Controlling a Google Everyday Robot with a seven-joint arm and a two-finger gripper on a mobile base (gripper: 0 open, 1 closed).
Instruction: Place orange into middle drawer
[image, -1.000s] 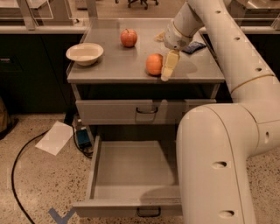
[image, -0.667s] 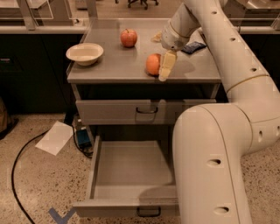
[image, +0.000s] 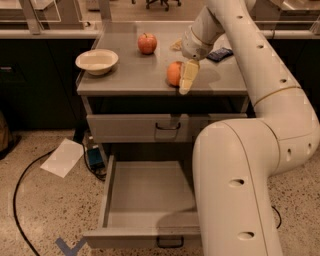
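**Item: pincer** (image: 188, 76). Hanging low over the right half of the surface (image: 130, 80), pressing close against the right side of the orange (image: 173, 73). Over the last second it has been edging leftward, from just beside the fruit to overlapping it. How far it is standing open cannot be told, but it is not gripping anything yet.

**Item: orange.** Sitting on the surface near the front edge and showing no sign of being lifted. The closing approach is suggesting that the grasp is now being set up, while the carry down to the drawer is still waiting.

**Containers.**
- Middle drawer (image: 145, 195): standing pulled fully out below, its grey floor showing nothing inside, ready to receive the fruit.
- Upper drawer (image: 130, 131): sitting shut, contents hidden.
- Bowl (image: 97, 61): resting at the left of the surface, showing nothing inside it.

**Other.** Apple (image: 147, 43) sitting towards the back of the surface, well apart from the orange. Sheet of paper (image: 62, 157) lying on the floor.
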